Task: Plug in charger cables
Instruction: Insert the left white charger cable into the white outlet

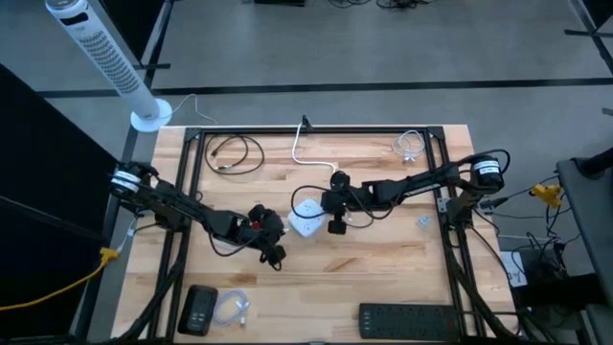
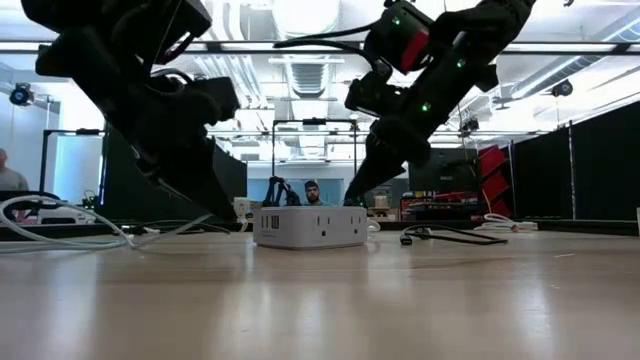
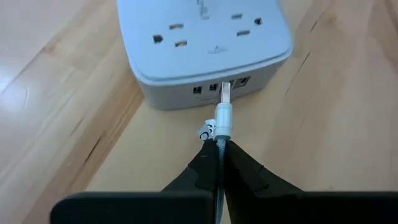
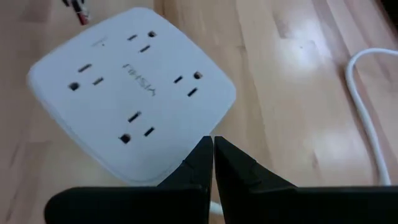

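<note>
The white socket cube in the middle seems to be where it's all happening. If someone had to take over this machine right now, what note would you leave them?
Left gripper: shut on the white cable, its plug at the USB ports on the side of the socket cube; whether it is fully seated cannot be told.
Right gripper: shut, holding nothing visible, at the cube's edge, apparently steadying it.
Elsewhere in the high view: a black cable coiled at the far left, a white cable at the far right, a clear one near the front left.
Done: at most one plug going in.
Left: confirm this plug, then the others.
</note>
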Robot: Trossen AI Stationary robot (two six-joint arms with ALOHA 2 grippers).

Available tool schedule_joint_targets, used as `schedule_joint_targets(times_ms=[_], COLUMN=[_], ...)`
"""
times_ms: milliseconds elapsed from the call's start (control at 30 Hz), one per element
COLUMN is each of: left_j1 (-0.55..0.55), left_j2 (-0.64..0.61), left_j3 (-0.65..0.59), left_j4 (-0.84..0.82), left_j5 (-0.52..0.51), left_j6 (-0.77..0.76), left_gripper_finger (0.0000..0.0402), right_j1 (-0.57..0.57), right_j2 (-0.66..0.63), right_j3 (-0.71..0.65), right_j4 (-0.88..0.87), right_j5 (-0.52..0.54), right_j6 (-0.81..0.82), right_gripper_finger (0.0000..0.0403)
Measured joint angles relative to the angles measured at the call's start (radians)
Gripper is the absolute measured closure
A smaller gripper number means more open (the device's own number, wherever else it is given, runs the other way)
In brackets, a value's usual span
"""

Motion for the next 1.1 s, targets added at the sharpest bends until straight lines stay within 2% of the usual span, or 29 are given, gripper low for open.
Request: schedule_joint_targets(times_ms=[267,567,1100], left_j1=[0.03,0.032,0.035], left_j2=[0.08,0.081,0.078], left_j3=[0.014,0.029,0.032], left_j4=[0.018,0.034,0.03], left_j5=[0.019,0.021,0.019], left_j6=[-0.027,0.0,0.019], left_gripper_finger=[0.0402,0.0402,0.0402], right_j1=[-0.011,-0.013,0.011], right_j2=[0.03,0.09,0.094], right_j3=[0.0,0.0,0.0], right_j4=[0.048,0.045,0.037], right_j5=[0.01,-0.001,0.0], right_j6=[-0.02,-0.009,0.106], right_gripper_finger=[0.0403,0.0403,0.0403])
